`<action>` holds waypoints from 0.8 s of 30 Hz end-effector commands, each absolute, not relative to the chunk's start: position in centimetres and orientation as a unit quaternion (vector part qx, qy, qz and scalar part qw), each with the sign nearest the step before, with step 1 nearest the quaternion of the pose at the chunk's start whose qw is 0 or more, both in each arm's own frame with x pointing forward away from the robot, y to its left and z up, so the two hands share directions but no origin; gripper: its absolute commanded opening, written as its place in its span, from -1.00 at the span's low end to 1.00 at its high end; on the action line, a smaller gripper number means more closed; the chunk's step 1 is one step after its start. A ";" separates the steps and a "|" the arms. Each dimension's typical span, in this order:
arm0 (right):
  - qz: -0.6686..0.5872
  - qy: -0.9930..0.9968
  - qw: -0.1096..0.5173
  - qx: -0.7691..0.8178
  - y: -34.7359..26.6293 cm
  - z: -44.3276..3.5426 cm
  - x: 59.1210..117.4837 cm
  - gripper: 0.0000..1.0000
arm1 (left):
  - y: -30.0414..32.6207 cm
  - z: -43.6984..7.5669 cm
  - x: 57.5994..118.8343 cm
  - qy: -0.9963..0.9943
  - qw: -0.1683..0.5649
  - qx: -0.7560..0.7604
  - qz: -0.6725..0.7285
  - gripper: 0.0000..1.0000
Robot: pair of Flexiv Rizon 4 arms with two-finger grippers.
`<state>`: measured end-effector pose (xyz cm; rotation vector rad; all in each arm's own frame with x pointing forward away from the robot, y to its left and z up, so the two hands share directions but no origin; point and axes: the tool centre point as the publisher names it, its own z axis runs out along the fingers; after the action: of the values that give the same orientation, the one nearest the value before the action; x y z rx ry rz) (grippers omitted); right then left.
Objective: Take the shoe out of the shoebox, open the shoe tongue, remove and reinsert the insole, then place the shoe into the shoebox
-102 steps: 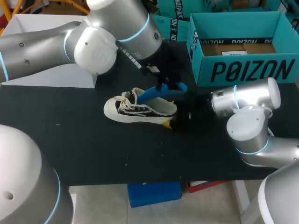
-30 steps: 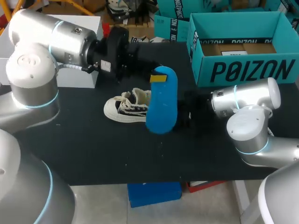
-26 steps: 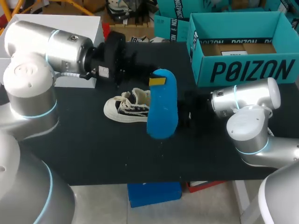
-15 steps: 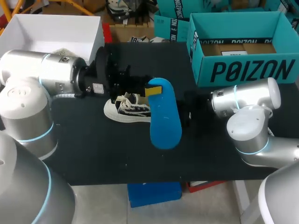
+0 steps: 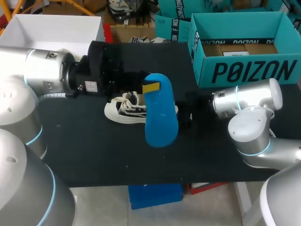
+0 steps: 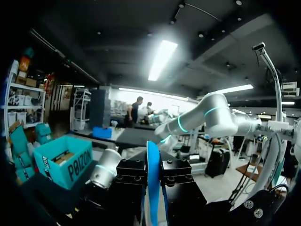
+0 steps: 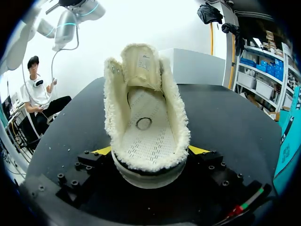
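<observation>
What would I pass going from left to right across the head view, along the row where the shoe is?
left arm → shoe → blue insole → right arm. The teal shoebox shares the right arm's stretch, so it is left out of the order.

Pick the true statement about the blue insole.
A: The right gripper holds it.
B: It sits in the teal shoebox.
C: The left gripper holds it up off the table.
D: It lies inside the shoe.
C: the left gripper is clamped on the blue insole, which is held up in front of the shoe, while the right gripper grips the shoe's heel.
</observation>
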<state>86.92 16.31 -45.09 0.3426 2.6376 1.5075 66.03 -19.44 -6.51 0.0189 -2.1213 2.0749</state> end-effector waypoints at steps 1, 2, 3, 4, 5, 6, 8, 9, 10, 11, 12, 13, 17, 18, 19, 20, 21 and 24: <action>0.491 0.863 0.042 0.114 16.4 -45.7 87.1 -1.00 | -19.2 -6.6 65.6 -0.715 0.058 0.035 0.696 -1.00; 0.491 0.863 0.042 0.114 16.4 -45.7 87.1 -1.00 | -19.2 -6.6 65.6 -0.715 0.058 0.035 0.696 -1.00; 0.491 0.863 0.042 0.114 16.4 -45.7 87.1 -1.00 | -19.2 -6.6 65.6 -0.715 0.058 0.035 0.696 -1.00; 0.491 0.863 0.042 0.114 16.4 -45.7 87.1 -1.00 | -19.2 -6.6 65.6 -0.715 0.058 0.035 0.696 -1.00; 0.491 0.863 0.042 0.114 16.4 -45.7 87.1 -1.00 | -19.2 -6.6 65.6 -0.715 0.058 0.035 0.696 -1.00; 0.483 0.867 0.044 0.112 16.2 -45.5 87.1 -0.27 | -19.2 -6.6 65.6 -0.715 0.058 0.035 0.696 -1.00; 0.466 0.876 0.054 0.116 15.7 -45.0 87.3 1.00 | -19.2 -6.6 65.6 -0.715 0.058 0.035 0.696 -1.00; 0.456 0.881 0.060 0.115 15.3 -44.6 87.3 1.00 | -19.2 -6.6 65.6 -0.715 0.058 0.035 0.696 -1.00; 0.448 0.885 0.064 0.113 14.9 -44.2 87.4 1.00 | -19.2 -6.6 65.6 -0.715 0.058 0.035 0.696 -1.00; 0.440 0.888 0.065 0.113 14.6 -43.8 87.4 1.00 | -19.2 -6.6 65.6 -0.715 0.058 0.035 0.696 -1.00; 0.430 0.894 0.064 0.113 14.2 -43.5 87.5 1.00 | -19.2 -6.6 65.6 -0.715 0.058 0.035 0.696 -1.00; 0.417 0.901 0.063 0.106 13.9 -43.2 87.6 1.00 | -19.2 -6.6 65.6 -0.715 0.058 0.035 0.696 -1.00; 0.385 0.916 0.059 0.096 12.9 -42.0 88.0 1.00 | -19.2 -6.6 65.6 -0.715 0.058 0.035 0.696 -1.00; 0.376 0.920 0.057 0.093 12.7 -41.7 88.1 1.00 | -19.2 -6.6 65.6 -0.715 0.058 0.035 0.696 -1.00; 0.365 0.925 0.055 0.088 12.5 -41.4 88.1 1.00 | -19.2 -6.6 65.6 -0.715 0.058 0.035 0.696 -1.00; 0.356 0.929 0.052 0.084 12.4 -41.1 88.2 1.00 | -19.2 -6.6 65.6 -0.715 0.058 0.035 0.696 -1.00; 0.347 0.933 0.050 0.079 12.4 -40.8 88.2 1.00 | -19.2 -6.6 65.6 -0.715 0.058 0.035 0.696 -1.00; 0.316 0.946 0.040 0.064 12.2 -40.2 88.4 1.00 | -19.2 -6.6 65.6 -0.715 0.058 0.035 0.696 -1.00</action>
<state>87.95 12.56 -41.55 0.2015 2.7635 1.1935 65.76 -18.99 -6.56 0.0953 -2.1617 2.1046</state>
